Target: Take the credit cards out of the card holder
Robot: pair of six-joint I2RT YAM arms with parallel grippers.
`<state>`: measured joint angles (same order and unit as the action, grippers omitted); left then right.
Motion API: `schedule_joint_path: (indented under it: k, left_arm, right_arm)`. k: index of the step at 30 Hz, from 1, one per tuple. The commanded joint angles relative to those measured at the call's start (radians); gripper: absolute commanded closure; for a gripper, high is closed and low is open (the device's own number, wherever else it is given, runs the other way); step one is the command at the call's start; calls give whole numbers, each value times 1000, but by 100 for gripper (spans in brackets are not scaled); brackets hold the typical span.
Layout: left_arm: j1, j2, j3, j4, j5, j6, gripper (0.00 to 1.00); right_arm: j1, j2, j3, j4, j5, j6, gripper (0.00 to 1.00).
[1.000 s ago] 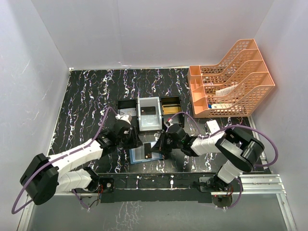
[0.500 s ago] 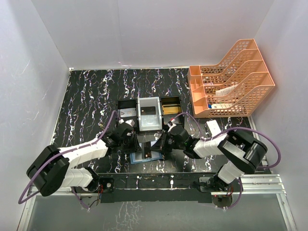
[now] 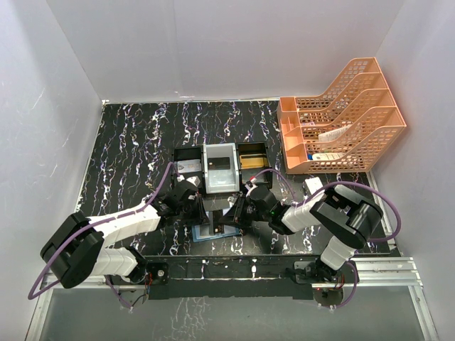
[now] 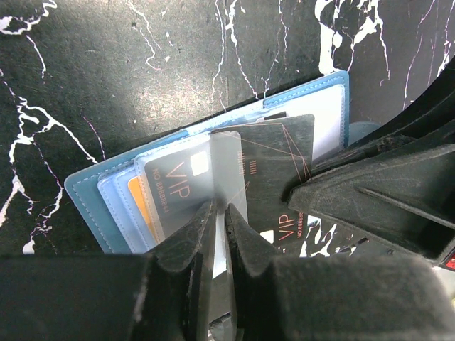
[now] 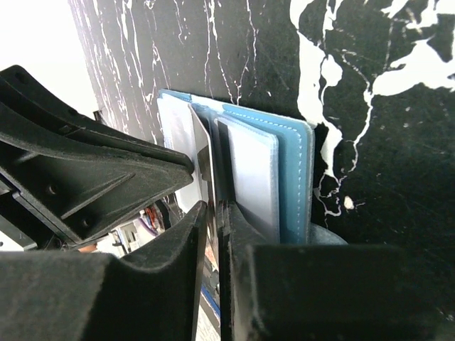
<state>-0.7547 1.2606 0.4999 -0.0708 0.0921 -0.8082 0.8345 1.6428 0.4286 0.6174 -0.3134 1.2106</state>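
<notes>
The blue card holder (image 3: 212, 230) lies open on the table near the front edge. In the left wrist view its lighter blue pockets (image 4: 117, 195) hold a grey VIP card (image 4: 170, 177) and an orange card edge (image 4: 144, 207). My left gripper (image 4: 220, 212) is shut on a clear pocket leaf (image 4: 227, 160) of the holder. A dark VIP card (image 4: 281, 160) sticks out of the holder. My right gripper (image 5: 212, 207) is shut on this dark card's edge (image 5: 201, 145), standing beside the holder's leaves (image 5: 291, 170). In the top view the two grippers, left (image 3: 201, 213) and right (image 3: 231, 215), meet over the holder.
A black-and-white three-compartment tray (image 3: 188, 153) with cards in it stands just behind the holder. An orange file rack (image 3: 341, 117) stands at the back right. A small white box (image 3: 313, 186) lies just behind the right arm.
My left gripper has moved down and slightly nearer, onto the holder. The right gripper has stayed at the holder's right side with the dark card.
</notes>
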Motion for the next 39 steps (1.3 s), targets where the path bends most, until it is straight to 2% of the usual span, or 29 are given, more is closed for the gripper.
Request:
schedule_joint_path:
  k: [1,9,17,21,30,39]
  left_arm:
    - [-2,-2,-20,-99,-37,20,90]
    - [-3,-7,-20,-73,-19,15,90]
    - [-2,-2,-18,-75,-18,18,90]
    - [-2,-10,-20,-73,-18,17,90]
    - [-2,-19,-18,-70,-18,15,90]
    - [-2,-28,-23,-75,-21,13,91]
  right_arm:
    - [-6,-23,27,7,28,-6,91]
    - [-5,-24,47,-9,15,-22,80]
    - [7,-22,36,58,30,-34,67]
    - [8,-30,36,32,45,-55,68]
    - [27,30,56,93,16,-44,78]
    - [28,44,55,113,19,-26,81]
